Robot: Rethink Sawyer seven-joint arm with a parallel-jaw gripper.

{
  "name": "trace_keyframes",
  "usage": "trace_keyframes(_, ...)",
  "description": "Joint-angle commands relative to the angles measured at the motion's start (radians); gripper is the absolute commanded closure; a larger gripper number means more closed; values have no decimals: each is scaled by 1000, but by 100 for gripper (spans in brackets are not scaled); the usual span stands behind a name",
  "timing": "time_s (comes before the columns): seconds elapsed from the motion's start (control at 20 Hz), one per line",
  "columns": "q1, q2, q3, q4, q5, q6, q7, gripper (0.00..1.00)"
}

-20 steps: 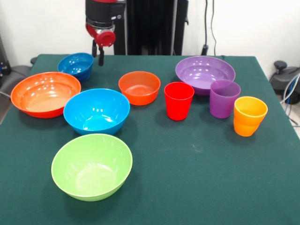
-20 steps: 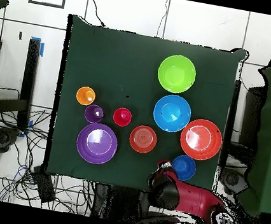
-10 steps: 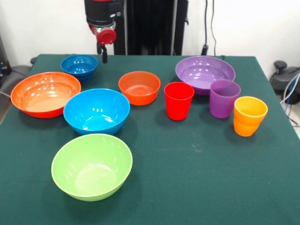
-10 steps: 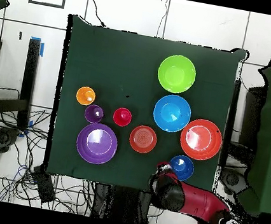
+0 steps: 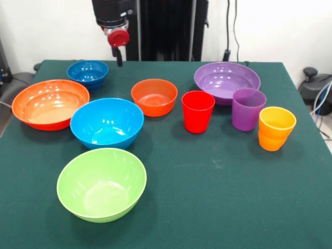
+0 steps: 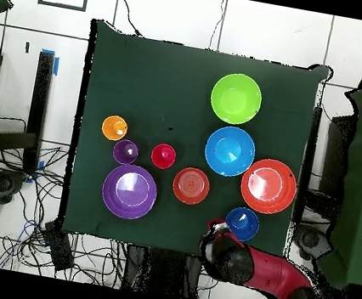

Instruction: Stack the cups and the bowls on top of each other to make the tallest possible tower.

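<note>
Presently, stock on the green surface (image 5: 218,197), nothing yet stacked:

- My pincer (image 5: 119,56): raised at the far edge, just beside the dark blue bowl, holding nothing. It is open.
- Dark blue bowl (image 5: 87,74): small, upright, far corner, beside the orange-red bowl.
- Orange-red bowl (image 5: 50,104): wide and shallow; a fit base.
- Light blue bowl (image 5: 107,122): deep, just beside the orange-red one.
- Lime green bowl (image 5: 101,183): deep, nearest the camera, apart from the rest.
- Small orange bowl (image 5: 154,96): mid-surface, between the light blue bowl and the red cup.
- Purple bowl (image 5: 227,81): wide, shallow, behind the cups.
- Red cup (image 5: 197,111), purple cup (image 5: 248,109), orange cup (image 5: 276,128): upright in a row, mouths up.

Handling, as I judge it:

- All pieces look like thin glossy plastic: light, stiff, unlikely to break, but slick.
- Bowls: best pinched over the rim, one finger inside the wall, one outside.
- Cups: taken likewise at the rim; the orange one's waist offers a second hold.
- Light pieces may skid or tip if nudged.
</note>
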Motion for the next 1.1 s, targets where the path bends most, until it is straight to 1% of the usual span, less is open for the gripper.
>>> trace_keyframes(0.05,42,5,113,-2,-39,94,-128,0)
trace_keyframes(0.2,77,20,65,-34,-85,74,-127,0)
trace_keyframes(0.3,80,25,55,-49,-104,73,-134,0)
trace_keyframes(0.65,65,51,32,-77,-178,34,-127,0)
trace_keyframes(0.8,41,59,37,-77,-207,18,-126,0)
trace_keyframes(0.95,18,57,55,-76,-235,23,-142,0)
trace_keyframes(1.1,8,55,60,-77,-267,20,-149,0)
